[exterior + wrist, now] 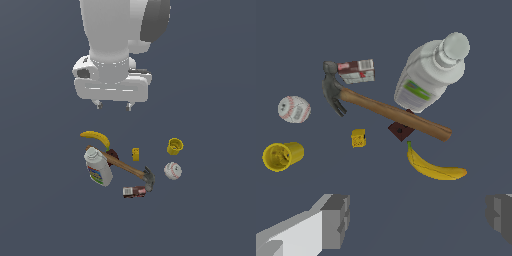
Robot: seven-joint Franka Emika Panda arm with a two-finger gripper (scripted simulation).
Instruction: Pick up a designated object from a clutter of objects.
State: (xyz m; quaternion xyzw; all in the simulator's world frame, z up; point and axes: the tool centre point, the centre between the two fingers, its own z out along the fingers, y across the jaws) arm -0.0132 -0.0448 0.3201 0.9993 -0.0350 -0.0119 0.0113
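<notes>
The baseball, white with red stitching, lies on the floor at the exterior view's right, just below the yellow cup. It also shows in the wrist view beside the cup. My gripper hangs open and empty high above the clutter, well away from the ball. Its two fingers stand wide apart in the wrist view. The clutter holds a banana, a white bottle, a hammer, a small yellow block and a brown-red box.
A dark red-brown piece lies under the hammer handle. The bottle lies beside the hammer's handle. The baseball and cup sit apart from the other items on the grey floor.
</notes>
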